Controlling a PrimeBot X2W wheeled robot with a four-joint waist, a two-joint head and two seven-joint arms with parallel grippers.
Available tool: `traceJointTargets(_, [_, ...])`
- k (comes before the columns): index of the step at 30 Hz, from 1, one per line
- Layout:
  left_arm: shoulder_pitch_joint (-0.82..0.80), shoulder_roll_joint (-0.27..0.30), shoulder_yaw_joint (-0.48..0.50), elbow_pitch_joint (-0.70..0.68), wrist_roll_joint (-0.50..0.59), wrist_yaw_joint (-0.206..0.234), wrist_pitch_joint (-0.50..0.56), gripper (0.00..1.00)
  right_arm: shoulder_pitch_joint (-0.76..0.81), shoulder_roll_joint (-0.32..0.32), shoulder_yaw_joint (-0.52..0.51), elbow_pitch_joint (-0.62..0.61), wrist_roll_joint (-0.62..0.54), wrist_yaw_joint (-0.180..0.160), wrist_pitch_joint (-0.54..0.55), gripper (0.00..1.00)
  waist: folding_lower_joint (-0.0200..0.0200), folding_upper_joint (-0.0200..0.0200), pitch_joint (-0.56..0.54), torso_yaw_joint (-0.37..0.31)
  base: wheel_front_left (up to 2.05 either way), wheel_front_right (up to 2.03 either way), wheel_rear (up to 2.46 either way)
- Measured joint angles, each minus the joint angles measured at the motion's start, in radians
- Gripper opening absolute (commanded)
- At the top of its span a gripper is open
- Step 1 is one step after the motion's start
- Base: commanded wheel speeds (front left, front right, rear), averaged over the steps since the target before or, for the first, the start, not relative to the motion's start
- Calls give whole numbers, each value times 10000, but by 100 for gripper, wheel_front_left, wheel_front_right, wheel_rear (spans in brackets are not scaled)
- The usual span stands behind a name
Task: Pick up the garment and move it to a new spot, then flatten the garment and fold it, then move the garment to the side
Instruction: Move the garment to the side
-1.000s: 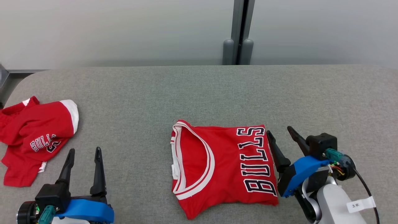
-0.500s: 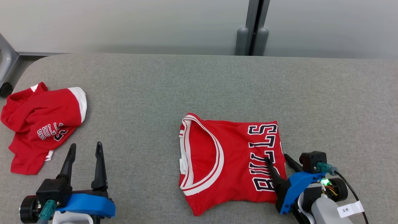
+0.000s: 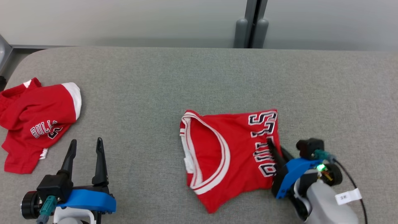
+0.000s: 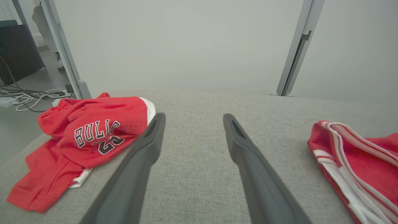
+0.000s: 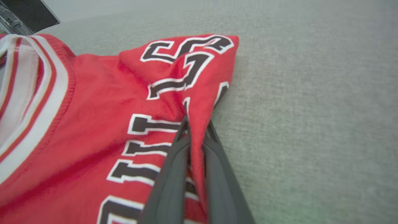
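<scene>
Garment [image 3: 224, 155], folded on the desk [image 3: 149, 87], is pinched at its right edge by the right end effector [image 3: 276, 148], which should drag it sideways low and slowly to keep the folds; left end effector [image 3: 86, 141] gapes empty.

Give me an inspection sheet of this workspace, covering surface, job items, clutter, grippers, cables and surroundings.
Surface: grey fabric-covered table, rounded far-left corner.
Job's things: folded red Bulls jersey with white-trimmed neckline, centre-right, right edge pinched up.
Clutter: crumpled red Bulls garment with white band, at the table's left end.
Grippers: left gripper open over bare table; right gripper shut on the jersey's right edge.
Cables: black cable at the right wrist; loose cables on the floor, left.
Surroundings: pale wall panels, grey post behind the table.
</scene>
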Motion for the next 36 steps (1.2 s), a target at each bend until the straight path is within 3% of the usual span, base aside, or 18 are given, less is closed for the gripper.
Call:
traceJointTargets(8, [-430,58,-36,-84,-58,6,-84,100,-980,-1051,-619,-12,-454,0,-123,0,-1,0,707,-457,0,0,0])
traceJointTargets(21, [-1159,606,161,-867,-23,-6,-119,100,-1778,-2811,-1827,-1517,-658,-4,255,0,0,0,2329,-1869,0,0,0])
traceJointTargets(28, [-1453,777,196,-1400,17,-23,-119,100,-1879,-2951,-2389,-2466,-834,-4,742,0,0,0,2928,-2043,0,0,0])
traceJointTargets(36, [-1642,842,155,-1574,17,-35,-119,100,-3251,-3166,-2577,-2953,-1120,-4,1603,0,1,0,3321,-1788,0,0,0])
